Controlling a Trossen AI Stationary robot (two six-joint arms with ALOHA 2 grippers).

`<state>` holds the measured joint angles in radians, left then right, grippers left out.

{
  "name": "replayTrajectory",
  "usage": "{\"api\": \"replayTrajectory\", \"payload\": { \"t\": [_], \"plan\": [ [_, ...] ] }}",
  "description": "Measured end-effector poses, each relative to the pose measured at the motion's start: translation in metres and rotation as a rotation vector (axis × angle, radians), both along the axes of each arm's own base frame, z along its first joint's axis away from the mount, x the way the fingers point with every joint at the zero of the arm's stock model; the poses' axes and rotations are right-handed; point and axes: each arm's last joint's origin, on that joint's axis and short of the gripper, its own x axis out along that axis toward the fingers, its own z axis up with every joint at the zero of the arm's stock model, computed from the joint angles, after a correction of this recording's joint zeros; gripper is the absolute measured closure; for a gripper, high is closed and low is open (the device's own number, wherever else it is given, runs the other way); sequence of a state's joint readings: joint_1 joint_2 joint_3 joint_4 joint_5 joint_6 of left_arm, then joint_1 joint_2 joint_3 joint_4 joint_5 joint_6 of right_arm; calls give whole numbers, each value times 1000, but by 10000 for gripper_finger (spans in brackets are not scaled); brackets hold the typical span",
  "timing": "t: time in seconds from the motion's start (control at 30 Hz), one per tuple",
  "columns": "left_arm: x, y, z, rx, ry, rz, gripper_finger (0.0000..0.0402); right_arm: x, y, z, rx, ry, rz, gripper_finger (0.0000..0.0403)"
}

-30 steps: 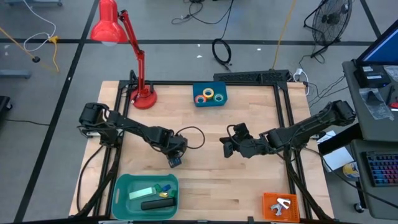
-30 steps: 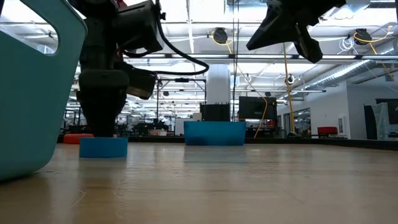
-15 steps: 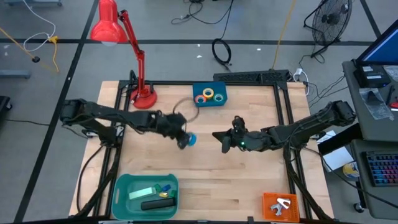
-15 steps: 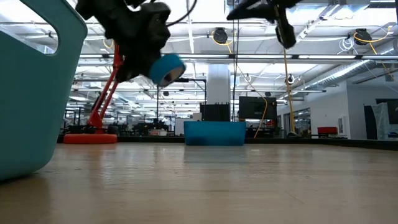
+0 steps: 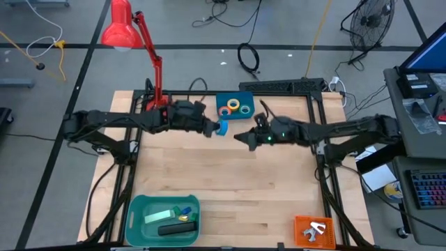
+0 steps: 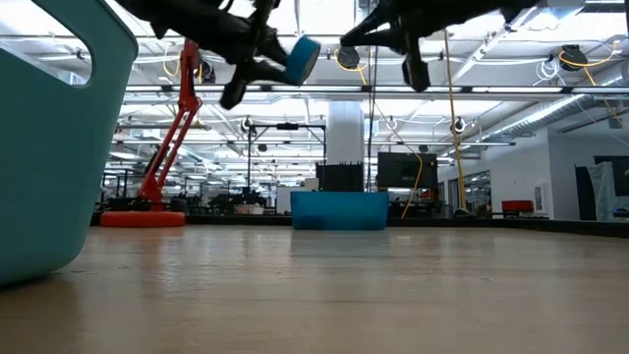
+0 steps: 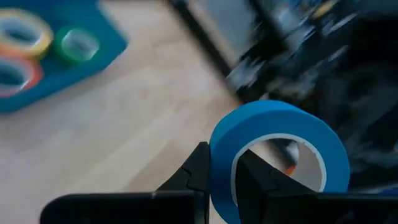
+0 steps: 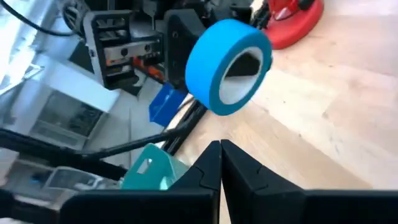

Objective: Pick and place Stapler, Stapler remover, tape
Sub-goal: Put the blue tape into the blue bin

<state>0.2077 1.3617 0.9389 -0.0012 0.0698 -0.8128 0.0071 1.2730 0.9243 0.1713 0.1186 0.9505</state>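
Fingers of the left gripper [image 5: 214, 128] pinch the wall of a blue tape roll [image 5: 222, 127], one finger inside the ring and one outside, as the left wrist view shows [image 7: 219, 180]. The roll hangs well above the table [image 5: 230, 188], clear in the low view [image 6: 302, 58], just at 6 o'clock of the blue tray [image 5: 235, 106] at the table's 12 o'clock edge.

The right gripper [image 5: 240, 139] has its fingers pressed together and holds nothing. It hangs in the air just at 4 o'clock of the blue roll, tips toward it but apart from it; its wrist view looks past the closed fingers [image 8: 219, 163] straight at the roll [image 8: 227, 65].

The blue roll is a wide ring with a pale inner core and an open centre, tilted so the hole faces sideways. Three more rolls lie flat in the blue tray: yellow [image 5: 234, 104], green [image 5: 246, 109] and orange [image 5: 224, 111], close together.

The stapler [image 5: 175, 229], a long black bar, lies in the teal bin [image 5: 136, 209] at the table's 7 o'clock corner, along its near side, with a mint-green block [image 5: 160, 215] just beyond it. An orange tray [image 5: 301, 224] at 5 o'clock holds a small metal item I cannot make out. A red lamp [image 5: 159, 104] stands at 11 o'clock.
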Motion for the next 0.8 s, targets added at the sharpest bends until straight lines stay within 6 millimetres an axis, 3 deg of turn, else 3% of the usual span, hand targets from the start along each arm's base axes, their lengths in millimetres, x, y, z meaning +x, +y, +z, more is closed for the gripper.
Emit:
{"api": "replayTrajectory", "payload": {
  "t": [0.13, 0.3, 0.4, 0.5, 0.6, 0.8],
  "plan": [
    [-1, 24, 7, -18, -98, 80, 364, -4, -39, 0, 31, 11, -21, 399],
    [-12, 58, 9, -58, -133, 198, 364, -24, -86, 12, -33, -34, -124, 388],
    [-16, 73, 17, -61, -228, 245, 364, -36, -115, 12, -15, -45, -46, 389],
    [-13, 84, 19, -88, -257, 290, 364, -40, -140, -1, 123, -34, 46, 389],
    [0, 95, 25, -69, -237, 276, 364, -39, -150, -7, 169, -50, 109, 380],
    [38, 114, 49, 7, -156, 166, 364, -31, -154, 5, 129, -207, 116, 333]
  ]
}}
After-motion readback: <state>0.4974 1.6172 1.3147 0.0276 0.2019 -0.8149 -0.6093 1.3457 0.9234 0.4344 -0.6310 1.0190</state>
